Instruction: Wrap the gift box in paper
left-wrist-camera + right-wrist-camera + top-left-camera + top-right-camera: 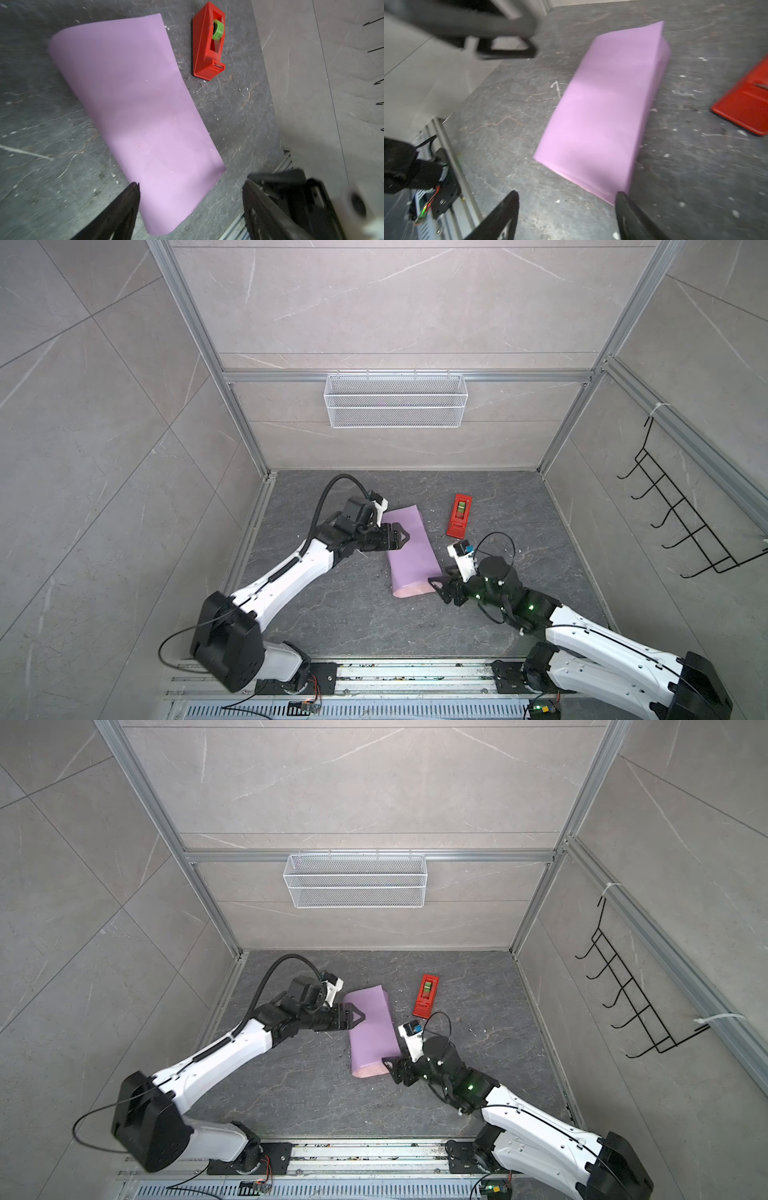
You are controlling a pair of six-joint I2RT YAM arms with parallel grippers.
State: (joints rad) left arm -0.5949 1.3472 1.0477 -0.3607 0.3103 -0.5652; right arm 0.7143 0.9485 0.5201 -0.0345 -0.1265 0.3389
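Note:
The paper [411, 556] [372, 1029] lies folded into a long bundle on the dark floor, lilac side out. Its pale pink side shows at the near end [411, 592]. The gift box is hidden. My left gripper [401, 536] [357, 1016] hovers at the bundle's left edge near its far half, open. In the left wrist view the paper [133, 108] reaches in between the spread fingers of that gripper [190, 184], which do not clamp it. My right gripper [434, 585] [566, 193] is open at the bundle's near right corner, one finger beside the paper [608, 112].
A red tape dispenser [459, 516] [208, 41] with a green roll stands right of the paper's far end. A white wire basket [395, 400] hangs on the back wall, and a black hook rack [685, 526] on the right wall. An aluminium rail [374, 672] runs along the front.

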